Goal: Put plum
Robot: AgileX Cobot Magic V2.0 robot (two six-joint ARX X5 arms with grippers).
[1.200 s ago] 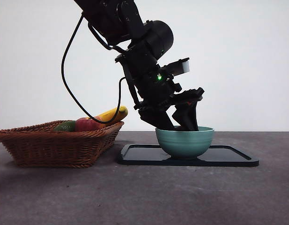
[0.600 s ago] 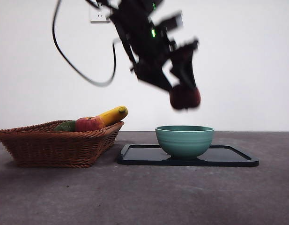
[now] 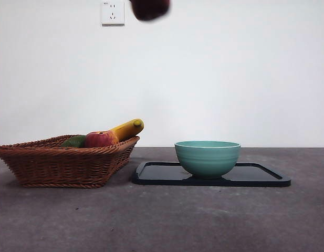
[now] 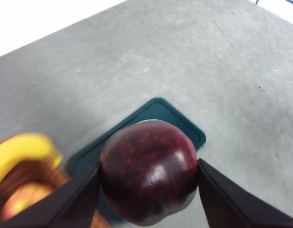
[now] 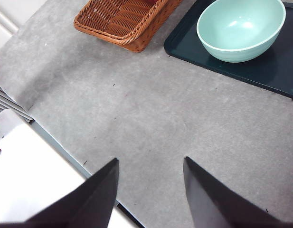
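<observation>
Hanging high above the table, the glossy, dark maroon-purple round plum (image 4: pixel 149 171) sat clamped between the two black jaws of the left gripper (image 4: pixel 149 190), one jaw pressed to each side of it. In the front view only its dark underside (image 3: pixel 149 8) showed at the top edge, just right of the white wall socket and well above everything else. Half a second earlier the plum had been just above the pale teal ceramic bowl (image 3: pixel 207 157), and a second earlier the gripper had been down inside that bowl; since then the arm had lifted almost wholly out of the front view and shifted toward the basket side. The bowl stood on the flat black rectangular tray (image 3: pixel 261 177), unmoved. Beside the tray, the brown woven wicker basket (image 3: pixel 56 163) held a red-and-yellow apple (image 3: pixel 100 139), a yellow banana (image 3: pixel 127 128) and a green fruit (image 3: pixel 73 141), all as before. The right gripper (image 5: pixel 151 190) hovered over bare grey tabletop (image 5: pixel 174 118) with its jaws spread apart and holding nothing.
</observation>
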